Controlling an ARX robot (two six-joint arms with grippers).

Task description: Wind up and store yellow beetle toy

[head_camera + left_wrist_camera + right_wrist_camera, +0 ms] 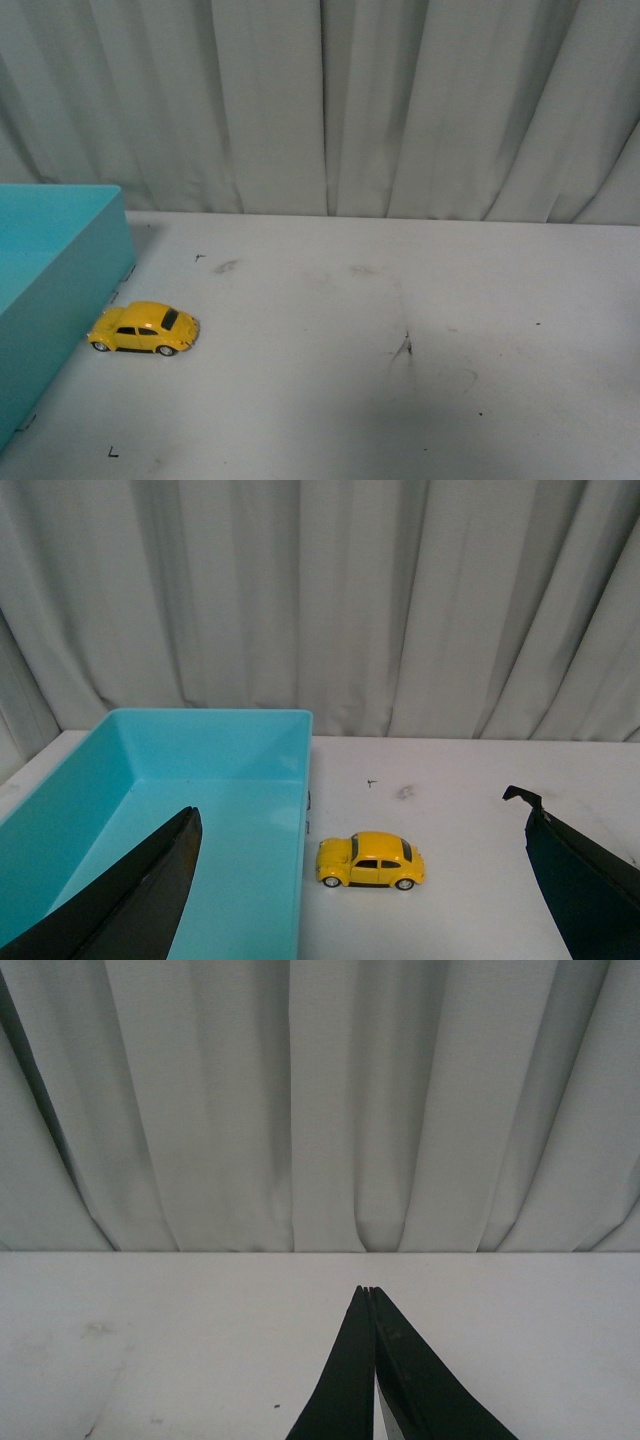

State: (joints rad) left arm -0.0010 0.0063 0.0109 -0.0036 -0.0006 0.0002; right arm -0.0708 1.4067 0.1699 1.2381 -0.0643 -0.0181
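Front view footage shows the yellow beetle toy on its wheels at the lower left of the frame, one end just beside the outer wall of the teal bin; in the left wrist view a thin strip of table is seen between toy and bin. Trouble is most likely to be caused by that closeness: a finger lowered on the bin side could be caught on the wall, and the car could be nudged and set rolling, since nothing blocks its wheels. The glossy, rounded shell may also be squeezed out of a pinch placed too high. If the spring is wound and the toy is let go early, it could be driven against the bin or across the white table. The left gripper is seen with its fingers spread wide and nothing between them, the toy and the bin's right wall framed in the gap. The right gripper is pressed together and empty, over bare table. Elsewhere only a dark scuff, small corner marks and the grey curtain are seen; nothing else obstructs the approach.
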